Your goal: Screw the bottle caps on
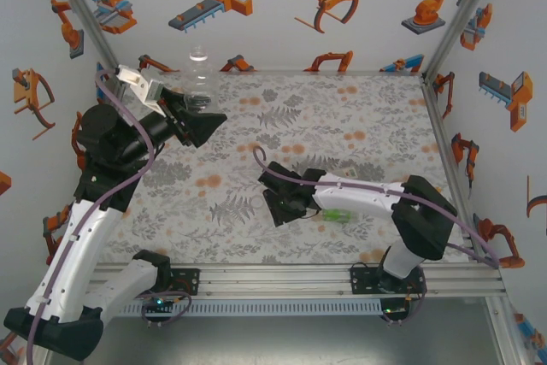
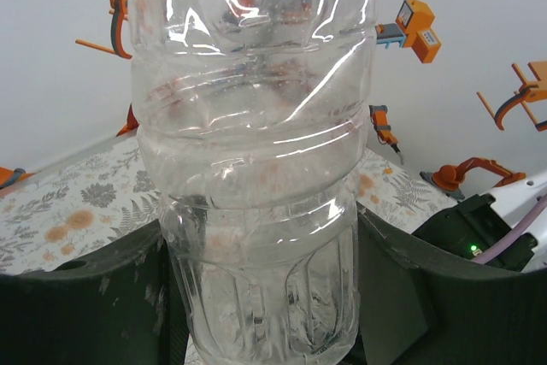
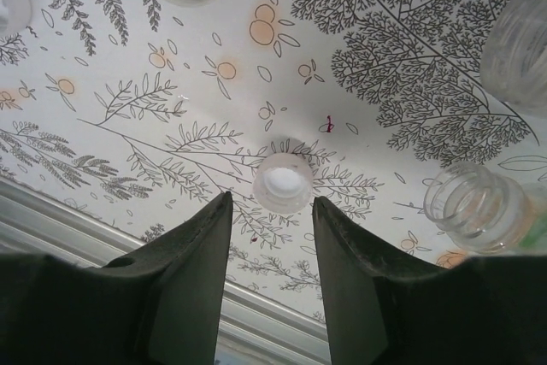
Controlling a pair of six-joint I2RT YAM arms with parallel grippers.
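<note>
Right gripper [image 3: 271, 220] hangs low over the table [image 3: 402, 66], jaws spread and empty, with a white cap [image 3: 282, 184] lying flat just ahead of its tips, centred on the gap. Left gripper [image 1: 201, 113] is pinched on the clear bottle [image 2: 256, 168], held roughly upright, well apart at far left.

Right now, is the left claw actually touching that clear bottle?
Touching. The left wrist view shows the clear bottle squeezed between the left gripper, whose dark fingers press against both of its sides.
</note>
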